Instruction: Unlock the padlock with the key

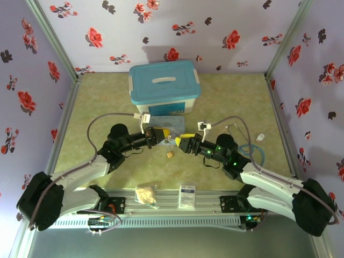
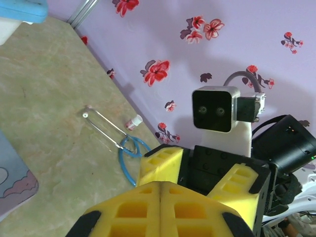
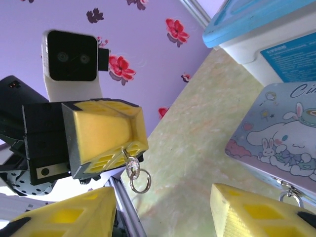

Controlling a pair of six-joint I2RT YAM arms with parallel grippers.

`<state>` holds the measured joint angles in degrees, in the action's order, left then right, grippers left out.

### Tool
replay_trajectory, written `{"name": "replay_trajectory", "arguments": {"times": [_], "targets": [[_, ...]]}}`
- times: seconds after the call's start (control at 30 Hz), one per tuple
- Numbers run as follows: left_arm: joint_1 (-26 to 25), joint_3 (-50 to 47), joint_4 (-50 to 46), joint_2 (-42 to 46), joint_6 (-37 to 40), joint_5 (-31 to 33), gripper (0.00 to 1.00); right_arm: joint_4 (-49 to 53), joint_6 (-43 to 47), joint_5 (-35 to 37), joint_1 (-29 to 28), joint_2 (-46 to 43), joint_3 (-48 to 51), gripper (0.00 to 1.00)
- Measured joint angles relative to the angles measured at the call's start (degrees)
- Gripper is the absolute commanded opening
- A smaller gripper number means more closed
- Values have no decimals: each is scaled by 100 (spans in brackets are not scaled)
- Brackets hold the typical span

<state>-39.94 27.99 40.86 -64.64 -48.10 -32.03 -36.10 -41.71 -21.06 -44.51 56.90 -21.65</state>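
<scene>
Currently the left end effector has its 2 yellow foam fingers pressed together on a tiny thin grey metal key, with a small silver ring dangling below the pinch. The right end effector faces it tip to tip, fingers spread and holding nothing.

The landmark is the white plastic storage box with a blue lid at the far side of the green table. A pastel cartoon tin lies just in front of the box. Both end effectors hover in front of the box, beyond the tin. The tiny brass-gold padlock hangs by its shackle from the tin's front latch, farther from the box again, just past the 2 end effectors and below the gap between them.

The next step is probably to pass the key from the left end effector to the right one. The right end effector should close on the key held by the left one.

How much of the key's blade sticks out cannot be told. If little does, the key likely needs regripping by its ring end before insertion. Line up blade and keyhole squarely, then press gently.
</scene>
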Motion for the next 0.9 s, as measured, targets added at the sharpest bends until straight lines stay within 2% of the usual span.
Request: {"name": "replay_trajectory", "arguments": {"times": [0.43, 0.67, 0.9], "targets": [[-160, 0, 87, -72, 7, -42, 0, -745, -146, -343, -63, 601, -81, 40], [-205, 2, 70, -114, 22, -44, 0, -911, -203, -404, -125, 654, -81, 27], [-208, 4, 66, -142, 26, -44, 0, -940, -205, -452, -127, 654, -50, 26]]}}
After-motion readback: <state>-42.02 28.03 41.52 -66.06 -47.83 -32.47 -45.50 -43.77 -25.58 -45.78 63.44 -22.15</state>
